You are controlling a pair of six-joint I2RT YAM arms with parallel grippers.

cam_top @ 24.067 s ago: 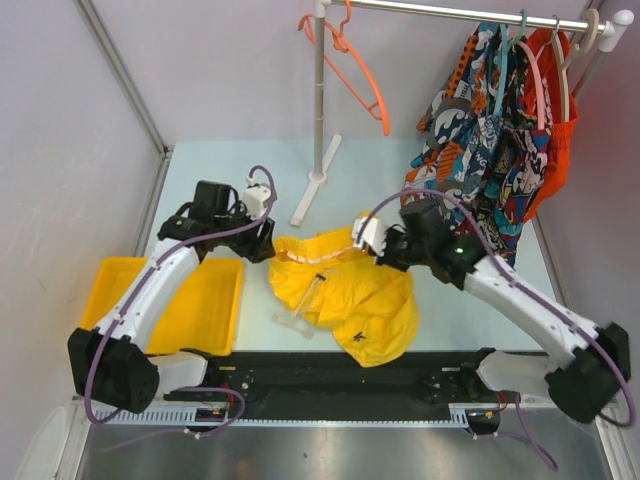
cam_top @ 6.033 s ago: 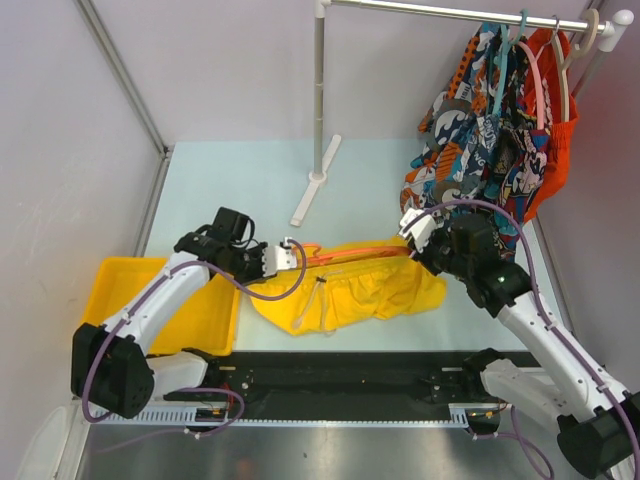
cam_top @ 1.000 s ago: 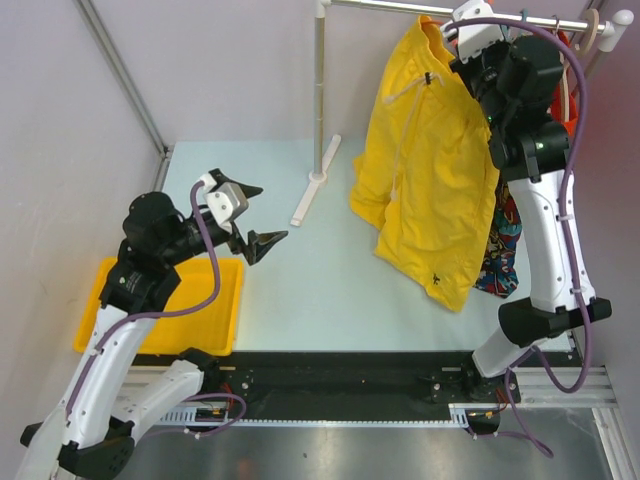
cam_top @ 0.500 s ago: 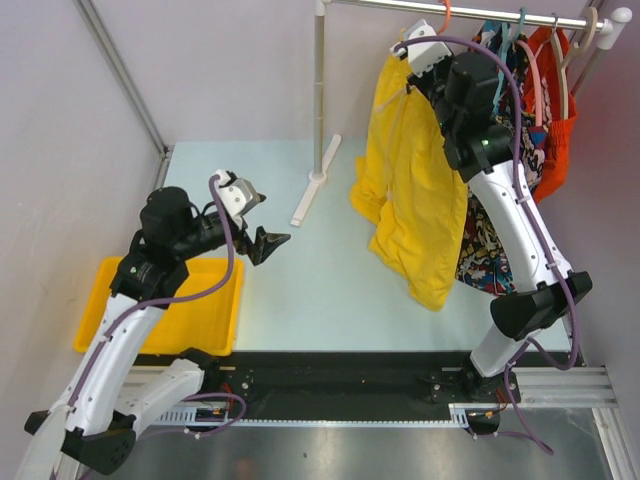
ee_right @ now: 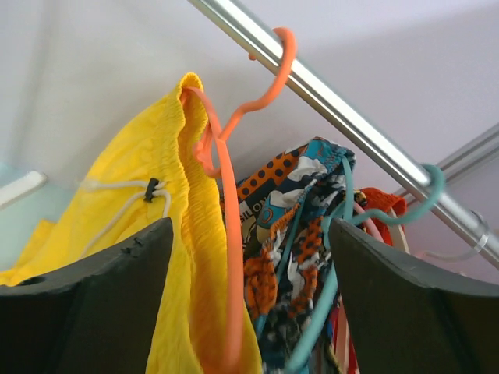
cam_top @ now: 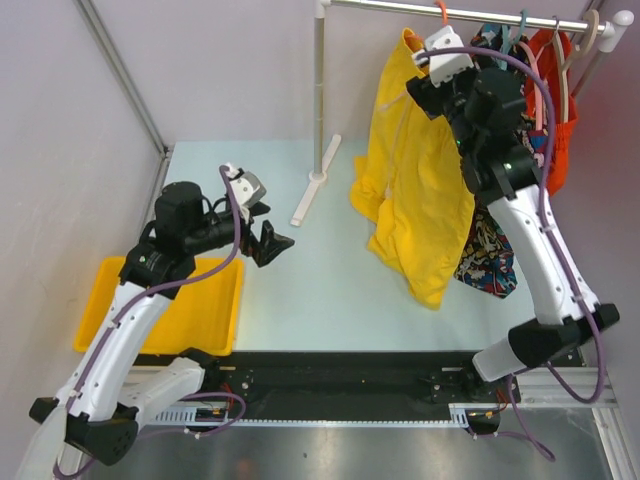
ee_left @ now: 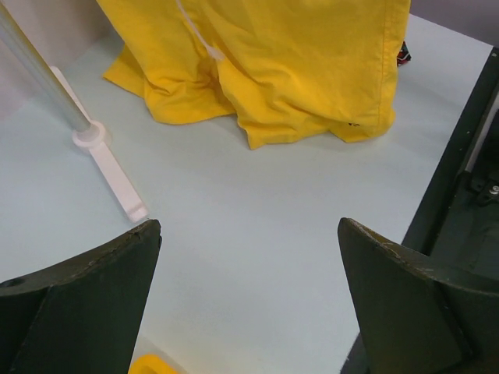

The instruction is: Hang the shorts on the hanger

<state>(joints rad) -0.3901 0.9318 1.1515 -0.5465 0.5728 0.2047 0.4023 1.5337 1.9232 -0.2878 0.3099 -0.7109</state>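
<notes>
The yellow shorts [cam_top: 415, 190] hang full length from the orange hanger [ee_right: 228, 195], their elastic waist bunched over its arm. The hanger's hook [cam_top: 441, 10] sits over the metal rail [ee_right: 343, 117]. My right gripper [ee_right: 249, 226] is up at the rail and open, one finger on each side of the hanger arm and the waistband, gripping nothing. Seen from above, my right gripper [cam_top: 428, 88] is just under the hook. My left gripper [cam_top: 272, 228] hovers open and empty over the table, left of the shorts [ee_left: 296, 62], whose lower hems rest on the table.
Cartoon-print shorts [ee_right: 304, 234] on a teal hanger [ee_right: 421, 202] and an orange-red garment [cam_top: 560, 110] hang just right of the yellow shorts. The rack's post [cam_top: 319, 90] and foot [ee_left: 109, 164] stand mid-table. A yellow bin [cam_top: 190, 305] sits at the left.
My right gripper has opened and let go of the hanger, which now hangs from the rail by its own hook. The left arm has shifted slightly forward and stays open.
</notes>
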